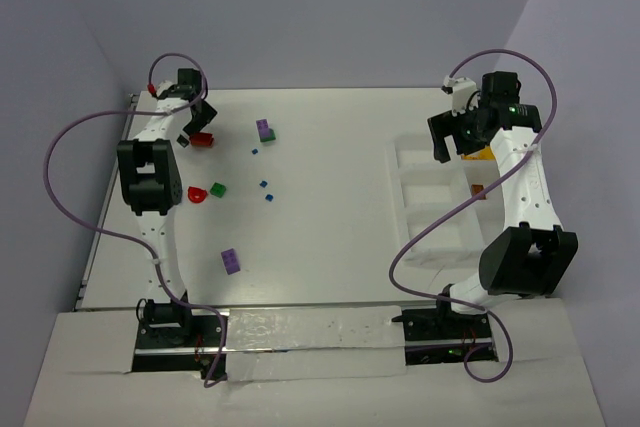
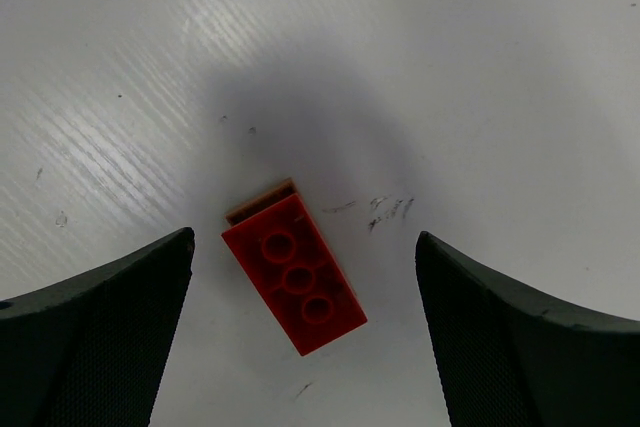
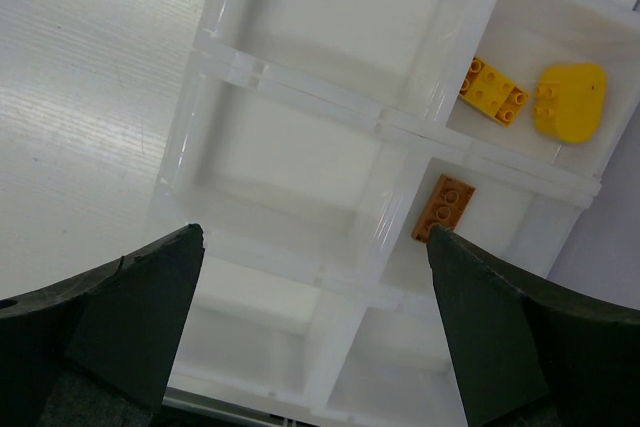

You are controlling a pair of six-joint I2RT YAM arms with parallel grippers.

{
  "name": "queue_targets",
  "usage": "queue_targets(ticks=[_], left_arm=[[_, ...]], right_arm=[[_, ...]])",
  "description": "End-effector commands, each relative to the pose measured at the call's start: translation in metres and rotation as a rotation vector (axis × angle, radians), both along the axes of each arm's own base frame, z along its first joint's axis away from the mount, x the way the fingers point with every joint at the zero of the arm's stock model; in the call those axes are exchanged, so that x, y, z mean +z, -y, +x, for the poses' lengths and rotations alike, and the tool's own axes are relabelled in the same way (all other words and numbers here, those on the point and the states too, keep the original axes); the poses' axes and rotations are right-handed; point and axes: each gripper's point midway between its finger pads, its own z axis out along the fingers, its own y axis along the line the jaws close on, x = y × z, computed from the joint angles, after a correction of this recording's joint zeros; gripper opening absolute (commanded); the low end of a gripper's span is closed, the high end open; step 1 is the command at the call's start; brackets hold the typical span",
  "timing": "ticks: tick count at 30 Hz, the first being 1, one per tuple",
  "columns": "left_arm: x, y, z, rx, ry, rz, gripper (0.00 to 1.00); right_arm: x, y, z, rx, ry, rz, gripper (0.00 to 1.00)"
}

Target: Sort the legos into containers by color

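Note:
My left gripper [image 1: 195,127] is open at the far left, low over a red brick [image 1: 203,140]. In the left wrist view the red brick [image 2: 293,273] lies upside down between the open fingers of the left gripper [image 2: 303,239], nearer the left one, with an orange edge [image 2: 260,201] showing at its far end. My right gripper [image 1: 455,137] hangs open and empty over the white compartment tray [image 1: 400,162]. Through the open right gripper [image 3: 315,235] the tray [image 3: 300,97] shows a yellow-orange brick [image 3: 493,89] and a yellow plate [image 3: 570,100] in one compartment and an orange brick [image 3: 443,207] in the adjoining one.
Loose on the table: a purple brick [image 1: 265,130], a second purple brick [image 1: 230,260], a green brick [image 1: 217,189], a red curved piece [image 1: 195,193], and tiny blue bricks [image 1: 265,190]. Walls close the table at the left, back and right.

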Motion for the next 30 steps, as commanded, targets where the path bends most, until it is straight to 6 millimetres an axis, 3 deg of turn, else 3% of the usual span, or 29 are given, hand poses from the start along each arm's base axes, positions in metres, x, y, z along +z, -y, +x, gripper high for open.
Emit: queue_targets(ticks=[1, 6, 14, 20, 22, 26, 29, 30], left_arm=[[-0.009, 0.0, -0.012, 0.031, -0.035, -0.047, 0.96], [-0.016, 0.002, -0.015, 0.023, -0.049, -0.077, 0.9], [-0.017, 0.017, -0.02, -0.037, -0.052, -0.149, 0.64], [-0.009, 0.021, -0.027, -0.067, -0.06, -0.168, 0.52], [-0.004, 0.023, -0.029, -0.087, -0.064, -0.179, 0.41], [0.024, 0.042, -0.029, -0.223, 0.003, -0.246, 0.02], [0.088, 0.082, -0.028, -0.542, 0.202, -0.33, 0.0], [0.098, 0.092, -0.037, -0.592, 0.216, -0.363, 0.0]], right_arm=[[0.007, -0.002, 0.0, 0.004, 0.018, 0.005, 1.0], [0.004, -0.003, 0.0, 0.005, 0.014, 0.01, 1.0], [0.003, -0.004, 0.0, 0.009, 0.008, 0.014, 1.0], [0.004, -0.007, -0.002, 0.019, 0.005, 0.027, 1.0], [0.005, -0.01, -0.002, 0.028, 0.008, 0.036, 1.0], [0.014, -0.03, -0.003, 0.078, 0.035, 0.085, 1.0], [0.032, -0.071, -0.006, 0.172, 0.07, 0.196, 1.0], [0.034, -0.077, -0.007, 0.18, 0.071, 0.205, 1.0]])
